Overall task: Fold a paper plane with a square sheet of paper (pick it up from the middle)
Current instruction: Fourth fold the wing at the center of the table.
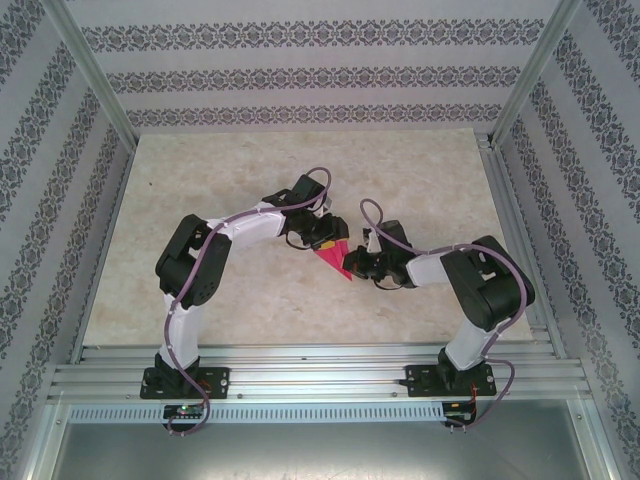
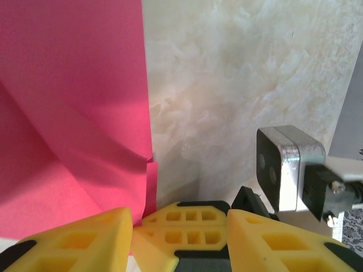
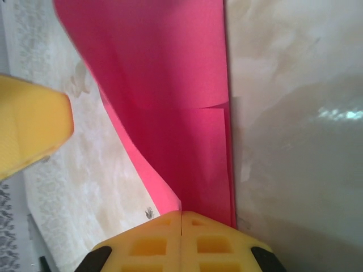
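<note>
- With right hand (image 3: 181, 221), pinches thin, bright magenta-pink paper sheet (image 3: 170, 85) at its near end, yellow pads (image 3: 147, 243) shut flat together on it.
- With left hand (image 1: 327, 240), grips nothing: stands with fingers (image 2: 74, 243) parted, straddling the closed right-hand tips in the left wrist view.
- Judges paper sheet near weightless, limp and easily creased; expects sagging or curling away from any pinch, as along the lifted left edge in the right wrist view.
- Rates it fragile: likely to tear or pick up stray creases if pulled between both hands.
- Advises taking hold on a doubled layer beside an existing crease, close to the middle line, rather than at a single loose edge.
- Places paper sheet straight ahead of the right hand, running away from the pads, with a stepped flap edge on its right side.
- Places it left of the left hand in the left wrist view, folded layers overlapping, one narrow strip reaching down just beside the left finger.
- From above, finds it between both hands over pale marbled table (image 1: 200, 200), narrowed to a point toward the near edge; cannot tell whether resting on the table or lifted.
</note>
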{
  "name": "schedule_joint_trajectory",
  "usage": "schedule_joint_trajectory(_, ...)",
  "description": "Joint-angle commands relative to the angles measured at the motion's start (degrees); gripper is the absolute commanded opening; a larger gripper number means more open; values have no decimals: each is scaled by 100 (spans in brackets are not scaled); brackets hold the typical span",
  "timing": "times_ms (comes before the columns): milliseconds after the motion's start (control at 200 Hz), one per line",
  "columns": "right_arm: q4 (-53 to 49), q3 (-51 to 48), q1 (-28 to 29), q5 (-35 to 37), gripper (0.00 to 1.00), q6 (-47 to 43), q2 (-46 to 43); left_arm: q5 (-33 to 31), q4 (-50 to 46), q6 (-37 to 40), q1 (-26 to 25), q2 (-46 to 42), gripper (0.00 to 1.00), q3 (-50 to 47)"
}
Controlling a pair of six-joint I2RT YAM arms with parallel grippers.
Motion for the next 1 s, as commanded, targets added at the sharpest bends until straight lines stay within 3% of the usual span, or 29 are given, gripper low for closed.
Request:
schedule_joint_trajectory(0,636,-94,-122,-227,0,410,194,-49,104,-5,40,-124,48,18)
schedule_joint_trajectory(220,1393,-414,-230,-254,0,762,63,-112,75,73,48,-168,47,65)
schedule_joint_trajectory(380,1031,-376,-256,-178,0,614,-101,-151,10,76,41,-54,45,77)
schedule_joint_trajectory(634,281,-244,-308,-33,0,275,-368,-329,33,30,43,85,28,-28)
schedule_joint_trajectory(994,70,-128,-367,48,0,298,-307,-177,189,71,44,283,38,102)
